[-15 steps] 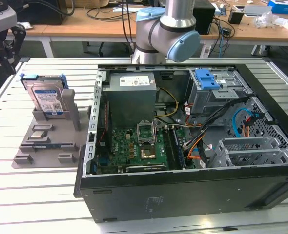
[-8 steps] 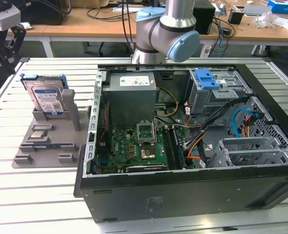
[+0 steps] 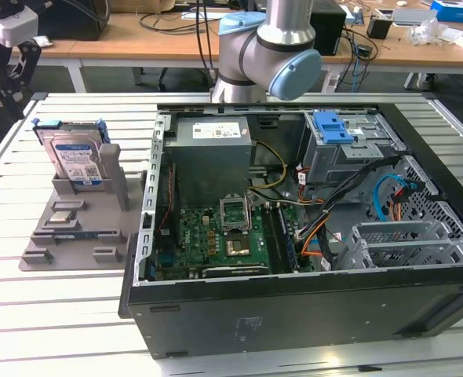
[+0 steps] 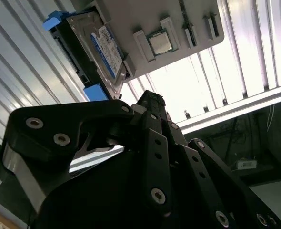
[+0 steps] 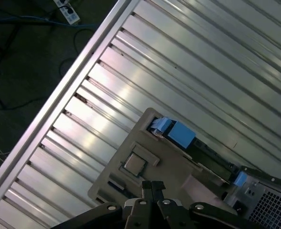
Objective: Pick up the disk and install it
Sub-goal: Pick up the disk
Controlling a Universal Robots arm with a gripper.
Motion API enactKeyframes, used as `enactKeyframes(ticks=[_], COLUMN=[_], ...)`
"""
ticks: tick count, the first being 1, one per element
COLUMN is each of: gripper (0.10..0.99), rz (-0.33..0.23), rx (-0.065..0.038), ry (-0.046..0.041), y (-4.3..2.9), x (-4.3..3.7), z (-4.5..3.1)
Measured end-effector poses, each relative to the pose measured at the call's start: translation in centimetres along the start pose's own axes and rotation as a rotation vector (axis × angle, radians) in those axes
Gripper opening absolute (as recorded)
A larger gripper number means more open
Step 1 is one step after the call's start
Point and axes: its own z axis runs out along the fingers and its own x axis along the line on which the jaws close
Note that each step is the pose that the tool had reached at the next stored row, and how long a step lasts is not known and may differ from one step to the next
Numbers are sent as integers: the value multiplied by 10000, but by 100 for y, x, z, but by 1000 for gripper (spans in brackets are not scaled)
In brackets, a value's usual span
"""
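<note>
The disk (image 3: 76, 159) is a silver hard drive with a white-and-blue label and blue rails. It stands on edge in a grey holder (image 3: 35, 253) at the exterior view's left, beside the open computer case (image 3: 294, 310). In the second wrist view the disk (image 4: 100, 45) lies beyond my gripper (image 4: 148, 98), well apart from it. The first wrist view shows the disk (image 5: 205, 155) edge-on, its blue rail end off to one side of my gripper (image 5: 153, 185). The black fingers meet at their tips with nothing between them. In the exterior view my gripper (image 3: 5, 78) hangs at the far upper left, above the table's corner.
Inside the case are a grey drive cage with a blue latch (image 3: 333, 126), a grey power-supply box (image 3: 212, 145), a green motherboard (image 3: 224, 236) and loose cables (image 3: 326, 228). The holder also carries a processor chip (image 3: 65, 216). The slatted metal table (image 3: 67, 330) ends near my gripper.
</note>
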Motion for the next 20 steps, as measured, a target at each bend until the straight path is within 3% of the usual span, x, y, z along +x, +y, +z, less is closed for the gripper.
enactKeyframes(ticks=[13,20], gripper=[106,106], rz=[-1635,-2845], rx=[-53,-82], ry=[61,113], y=[0,0], x=[0,0], z=[0,0])
